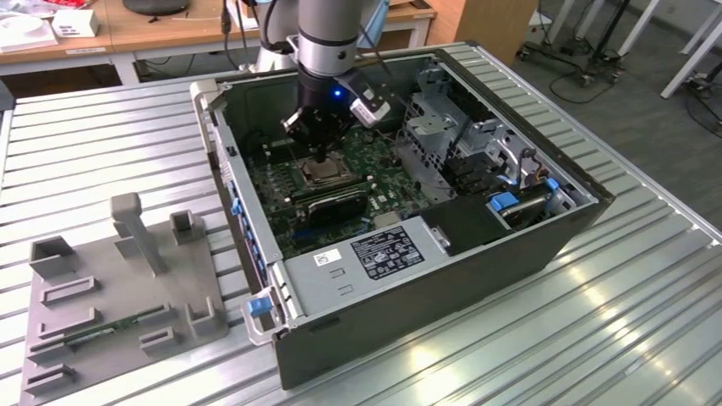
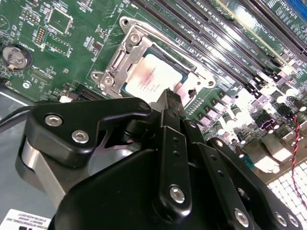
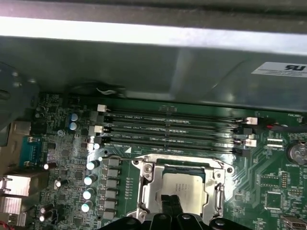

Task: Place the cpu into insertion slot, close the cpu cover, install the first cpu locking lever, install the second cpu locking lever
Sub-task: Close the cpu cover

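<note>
A slatted metal table (image 1: 631, 338) carries an open computer case (image 1: 451, 279), with a grey tray (image 1: 113, 279) lying beside it toward the exterior view's left. The arm (image 1: 338, 34) reaches down into the case, over the green board (image 2: 38, 62) on its floor. On that board, the long black memory slots (image 3: 168, 129) run just beside the socket (image 3: 182, 170), which shows as a dark strip along one edge of the chip.

The first step looks done. The chip (image 2: 153, 76) lies flat inside the socket, with its pale metal top facing up, and both wrist views show it square to the rim, not tilted.

The second step looks done too. The cover (image 2: 125, 50), a silver frame, appears to lie down around the chip, which shows through the frame's window. I judge it closed and not standing up on its hinge.

Thin metal runs along the sides of the frame, but I cannot tell from these pictures whether either locking lever is hooked down. I take the two lever steps as what is left, or at least as not confirmed.

The gripper (image 2: 170, 96) hangs over the chip. Its fingers are pressed narrowly together and hold nothing. The tips are at or just above the chip's top, but I cannot tell whether they touch it.
</note>
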